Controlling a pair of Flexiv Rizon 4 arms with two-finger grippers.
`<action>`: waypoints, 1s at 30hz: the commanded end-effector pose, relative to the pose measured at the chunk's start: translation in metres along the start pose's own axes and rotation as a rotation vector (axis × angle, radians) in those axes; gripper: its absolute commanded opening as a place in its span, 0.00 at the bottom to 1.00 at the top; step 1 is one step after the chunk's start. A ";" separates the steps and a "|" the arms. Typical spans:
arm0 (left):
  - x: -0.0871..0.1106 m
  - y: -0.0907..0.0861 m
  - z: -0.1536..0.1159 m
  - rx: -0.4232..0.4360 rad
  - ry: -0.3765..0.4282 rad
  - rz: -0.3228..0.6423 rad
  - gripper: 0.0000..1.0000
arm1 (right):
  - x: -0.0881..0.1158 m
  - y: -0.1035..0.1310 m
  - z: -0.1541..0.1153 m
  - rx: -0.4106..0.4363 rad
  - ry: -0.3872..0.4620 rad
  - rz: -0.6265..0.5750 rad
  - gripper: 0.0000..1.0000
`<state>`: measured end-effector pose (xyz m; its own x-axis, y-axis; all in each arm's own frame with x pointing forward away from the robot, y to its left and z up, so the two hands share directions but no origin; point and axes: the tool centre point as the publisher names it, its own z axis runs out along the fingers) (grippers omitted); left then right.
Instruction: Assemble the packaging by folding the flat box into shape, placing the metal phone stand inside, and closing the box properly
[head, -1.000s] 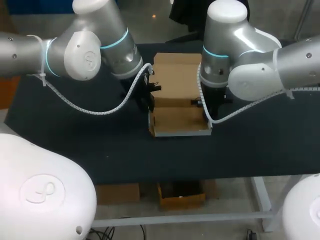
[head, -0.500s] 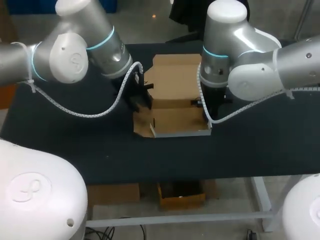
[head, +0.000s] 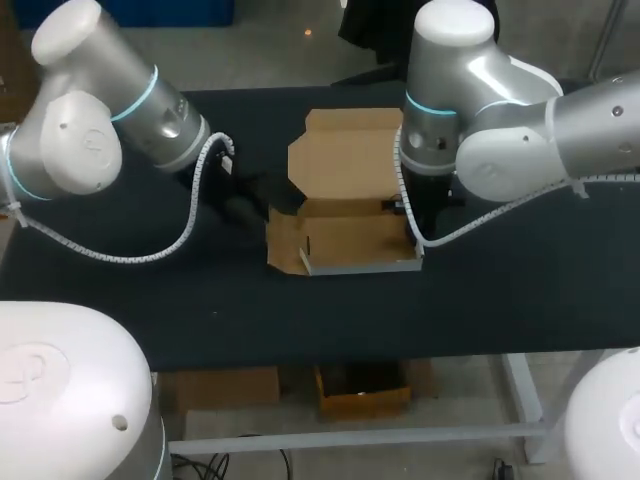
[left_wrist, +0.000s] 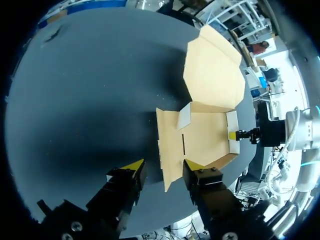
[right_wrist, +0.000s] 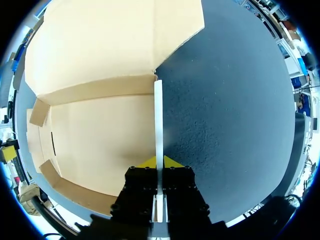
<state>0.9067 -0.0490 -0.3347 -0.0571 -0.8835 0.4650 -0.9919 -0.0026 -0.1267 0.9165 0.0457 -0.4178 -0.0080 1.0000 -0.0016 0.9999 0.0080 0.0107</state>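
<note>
A half-folded cardboard box (head: 345, 240) lies mid-table, its lid open behind it and its left side flap splayed outward. At the box's right, the right gripper (right_wrist: 159, 162) pinches the upright right wall (right_wrist: 158, 120) between narrow fingers. Left of the box, the left gripper (left_wrist: 162, 166) hovers spread wide, holding nothing, over the black table (head: 520, 290).

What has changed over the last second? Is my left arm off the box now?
Yes. The left hand released the left side flap of the brown cardboard box and drew back leftward, open and empty. The flap, upright before, has dropped outward and lies flat. The right hand stays shut on the right side wall, and the lid is still open.
</note>
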 end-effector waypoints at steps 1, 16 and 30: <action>-0.012 0.002 0.001 0.006 0.076 0.000 0.45 | 0.000 0.000 -0.001 0.002 -0.001 -0.001 0.00; -0.035 0.005 0.022 -0.013 0.147 -0.034 0.40 | 0.000 0.000 -0.001 0.002 -0.001 -0.001 0.00; -0.027 0.003 0.044 -0.036 0.200 -0.035 0.36 | 0.000 0.000 -0.001 0.002 -0.001 -0.001 0.00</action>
<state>0.9061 -0.0423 -0.3801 -0.0400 -0.7765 0.6288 -0.9966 -0.0148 -0.0816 0.9165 0.0457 -0.4178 -0.0080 1.0000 -0.0016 0.9999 0.0080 0.0107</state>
